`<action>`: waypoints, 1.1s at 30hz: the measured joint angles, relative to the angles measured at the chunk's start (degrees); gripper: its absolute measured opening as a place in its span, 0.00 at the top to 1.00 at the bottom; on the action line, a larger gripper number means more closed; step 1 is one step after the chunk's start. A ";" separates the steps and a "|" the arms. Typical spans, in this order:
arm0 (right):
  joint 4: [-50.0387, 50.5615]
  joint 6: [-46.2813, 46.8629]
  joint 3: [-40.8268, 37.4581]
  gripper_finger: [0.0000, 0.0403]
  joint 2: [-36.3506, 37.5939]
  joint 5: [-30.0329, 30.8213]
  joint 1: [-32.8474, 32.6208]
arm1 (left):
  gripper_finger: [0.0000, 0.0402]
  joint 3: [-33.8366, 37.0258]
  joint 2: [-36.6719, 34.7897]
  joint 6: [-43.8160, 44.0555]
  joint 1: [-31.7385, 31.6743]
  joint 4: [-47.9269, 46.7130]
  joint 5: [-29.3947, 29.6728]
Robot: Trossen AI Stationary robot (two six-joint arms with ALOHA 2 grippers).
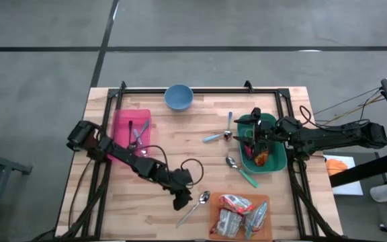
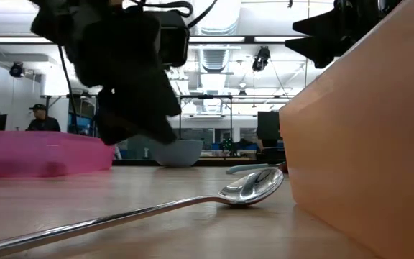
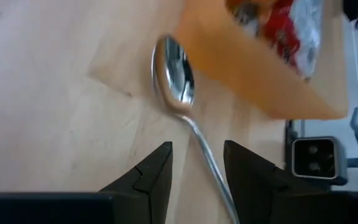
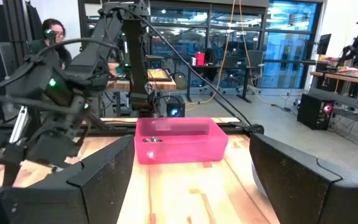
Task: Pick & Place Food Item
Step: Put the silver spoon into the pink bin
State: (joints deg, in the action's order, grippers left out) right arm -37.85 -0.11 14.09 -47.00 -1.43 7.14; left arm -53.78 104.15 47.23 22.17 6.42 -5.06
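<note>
A silver spoon (image 1: 196, 207) lies on the wooden table, its bowl (image 3: 174, 73) next to an orange tray (image 1: 215, 208) that holds red-and-white food packets (image 1: 237, 214). My left gripper (image 1: 182, 199) hovers open just over the spoon, slanting down. Its two fingers stand on either side of the handle (image 3: 205, 163) without touching it. In the low view it (image 2: 131, 108) hangs clear of the tabletop. My right gripper (image 1: 254, 134) waits level and open (image 4: 191, 186) over a green container (image 1: 277, 161) with orange-red food (image 1: 261, 158) inside.
A pink bin (image 1: 123, 124) with utensils stands at the far left, and a blue bowl (image 1: 179, 97) at the far edge. A blue-handled spoon (image 1: 215, 137) and a green-handled spoon (image 1: 242, 171) lie mid-table. People show in the room beyond.
</note>
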 joint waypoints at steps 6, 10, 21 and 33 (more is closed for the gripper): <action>-0.01 -0.05 0.00 0.22 0.00 0.02 0.01 | 0.60 -0.92 6.40 2.36 1.10 4.04 -2.98; 0.04 -0.01 0.00 0.22 0.00 0.00 0.00 | 0.51 -3.87 8.81 1.22 0.99 4.20 -5.73; 0.04 -0.03 0.00 0.22 0.00 0.00 0.00 | 0.42 -5.66 10.23 -1.18 -0.24 2.45 -5.57; 0.11 0.04 0.00 0.22 0.00 0.00 0.01 | 0.42 -5.78 12.57 -1.71 -1.66 6.66 -9.40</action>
State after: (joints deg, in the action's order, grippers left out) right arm -37.74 -0.07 14.09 -47.00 -1.43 7.15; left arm -59.56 116.72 45.52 20.51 13.08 -14.46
